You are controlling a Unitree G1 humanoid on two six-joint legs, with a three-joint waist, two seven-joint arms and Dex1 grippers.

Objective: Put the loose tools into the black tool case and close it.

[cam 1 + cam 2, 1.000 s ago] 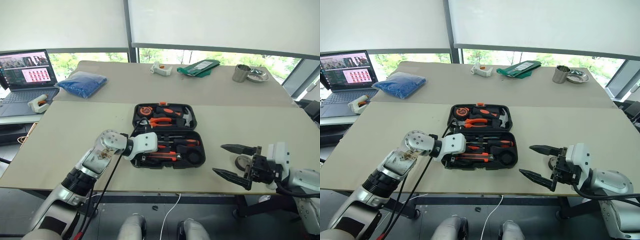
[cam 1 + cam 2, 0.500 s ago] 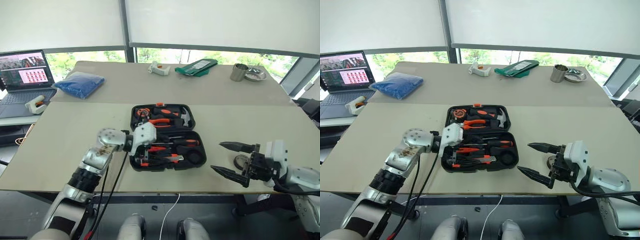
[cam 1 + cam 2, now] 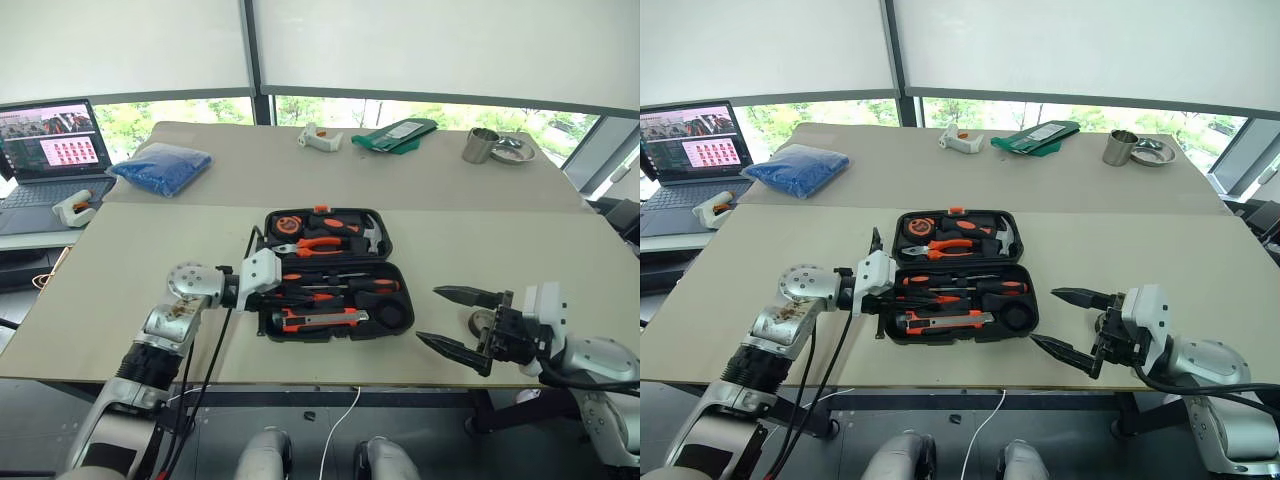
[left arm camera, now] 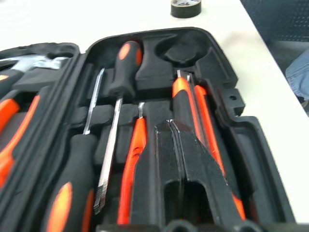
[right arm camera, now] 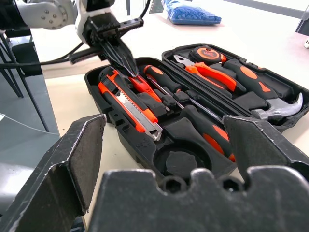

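The flat black plastic tool case (image 3: 330, 275) lies open at frame centre. The left gripper (image 5: 126, 62), fingers pressed together, hovers above its left end. The right gripper (image 3: 458, 322) gapes wide lower right, beside a small grey-black tape roll (image 4: 186, 7).

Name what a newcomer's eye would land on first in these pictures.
The open black tool case in the middle of the near table, packed with orange-handled tools. The left hand hovers shut over the case's near left corner, above the utility knife. The right hand stands wide open to the right of the case, near a small tape roll on the table.
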